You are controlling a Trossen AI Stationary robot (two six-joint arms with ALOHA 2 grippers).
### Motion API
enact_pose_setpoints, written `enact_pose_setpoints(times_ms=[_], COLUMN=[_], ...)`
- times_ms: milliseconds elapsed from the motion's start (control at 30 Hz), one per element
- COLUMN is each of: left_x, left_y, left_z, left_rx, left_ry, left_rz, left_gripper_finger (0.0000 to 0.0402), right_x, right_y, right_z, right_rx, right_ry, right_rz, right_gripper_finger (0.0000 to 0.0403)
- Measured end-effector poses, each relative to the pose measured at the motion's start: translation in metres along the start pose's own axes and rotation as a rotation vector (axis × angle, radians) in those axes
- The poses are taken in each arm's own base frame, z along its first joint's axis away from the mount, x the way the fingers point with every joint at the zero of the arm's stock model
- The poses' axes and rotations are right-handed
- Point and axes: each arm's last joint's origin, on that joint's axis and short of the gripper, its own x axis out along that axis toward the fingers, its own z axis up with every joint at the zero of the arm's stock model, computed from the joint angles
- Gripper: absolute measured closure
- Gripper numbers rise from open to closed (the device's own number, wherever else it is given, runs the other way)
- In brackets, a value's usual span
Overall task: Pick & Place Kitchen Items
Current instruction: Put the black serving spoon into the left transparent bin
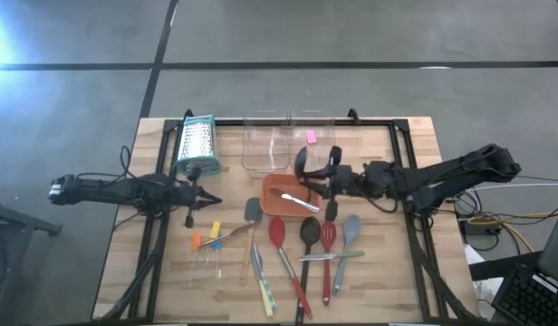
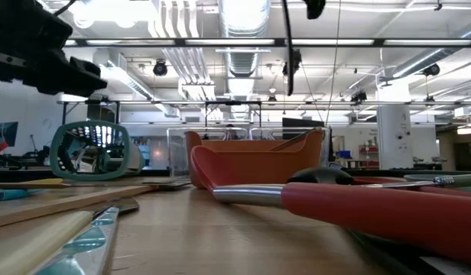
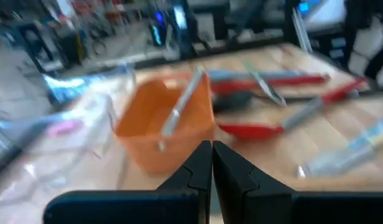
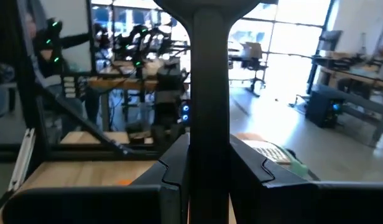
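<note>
My right gripper (image 1: pixel 308 172) reaches in from the table's right. It is shut on a black utensil (image 4: pixel 208 93) at the far edge of the orange tray (image 1: pixel 272 206). My left gripper (image 3: pixel 211 163) moves shut at the table's left (image 1: pixel 211 201) and holds nothing. A metal-handled tool (image 1: pixel 302 199) lies in the tray. Red, black and grey spoons and spatulas (image 1: pixel 308 234) lie flat on the wood near the tray. To their left lie thin green-yellow tools (image 1: pixel 262 282) and small orange and yellow pieces (image 1: pixel 206 237). My right gripper pinches the black utensil's handle (image 4: pixel 208 134) between its two fingers. The fingers (image 4: pixel 173 168) come in level from the table's right and lie across the handle. The utensil stands upright with its widening end (image 4: pixel 204 7) on top, lifted clear of the table.
A metal box grater with teal trim (image 1: pixel 196 145) lies at the far left. Two clear tubs (image 1: pixel 266 143) stand behind the tray, and one holds a pink piece (image 1: pixel 310 137). A black frame (image 1: pixel 388 122) runs along the table's far and side edges.
</note>
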Motion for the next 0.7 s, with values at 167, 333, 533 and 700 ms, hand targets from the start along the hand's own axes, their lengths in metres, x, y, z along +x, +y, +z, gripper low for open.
enact_pose_setpoints(times_ms=[167,333,533,700], left_x=[-0.003,-0.014,0.000,0.025], left_y=[0.005,0.010,0.012,0.011], left_z=[0.029,0.056,0.070,0.083], left_rx=[0.070,0.078,0.169,0.153], left_ry=[-0.295,-0.601,-0.532,-0.426], left_rz=[0.084,0.151,0.153,0.067], left_gripper_finger=[0.0383,0.0383,0.0381,0.0364], right_x=[0.027,0.056,0.081,0.094], right_y=[0.010,0.020,0.027,0.031], right_z=[-0.001,-0.010,-0.016,-0.015], right_rx=[-0.038,-0.049,-0.055,-0.054], right_ry=[0.014,0.060,0.111,0.110], right_rz=[0.108,0.162,0.167,0.168], right_gripper_finger=[0.0339,0.0339,0.0339,0.0339])
